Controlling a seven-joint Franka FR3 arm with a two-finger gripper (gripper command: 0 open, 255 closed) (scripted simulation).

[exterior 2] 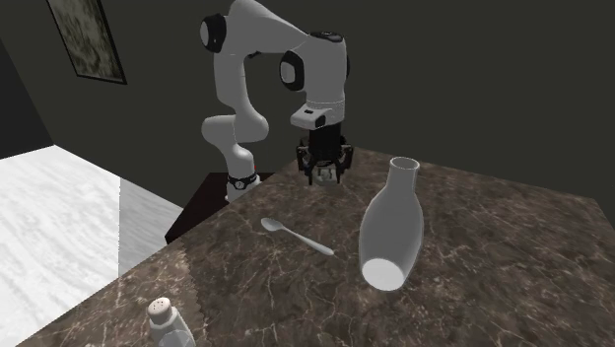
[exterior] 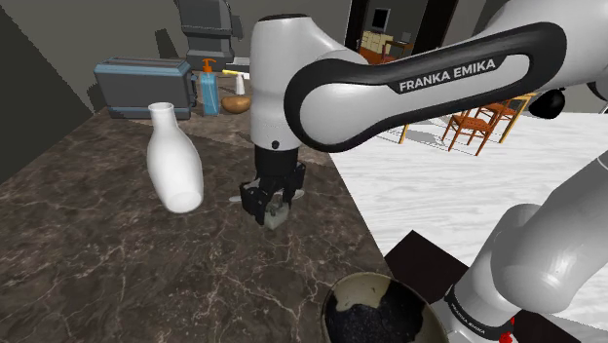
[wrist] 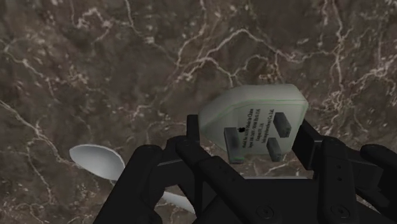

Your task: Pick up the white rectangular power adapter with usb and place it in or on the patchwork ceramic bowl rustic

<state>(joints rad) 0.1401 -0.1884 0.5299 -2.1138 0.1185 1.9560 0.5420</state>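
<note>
On the counter (exterior: 117, 278), the vase (exterior: 173, 161) stands at the shoulder view's left of the adapter (exterior: 280, 216), the bowl (exterior: 375, 310) near the stand (exterior: 419, 255).

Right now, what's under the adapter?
Dark marbled countertop shows below the power adapter, which the gripper clasps. A white spoon lies beside it. The patch directly beneath is bare.

A dark brown, white-veined marble bench (exterior: 117, 273) stood above a pale marbled floor (exterior: 458, 195), with orange wooden chairs (exterior: 475, 123) beyond the bench's far corner, a doorway (exterior: 385, 29) behind them, and dark grey walls (exterior 2: 473, 79) bearing a framed picture (exterior 2: 87, 37).
</note>
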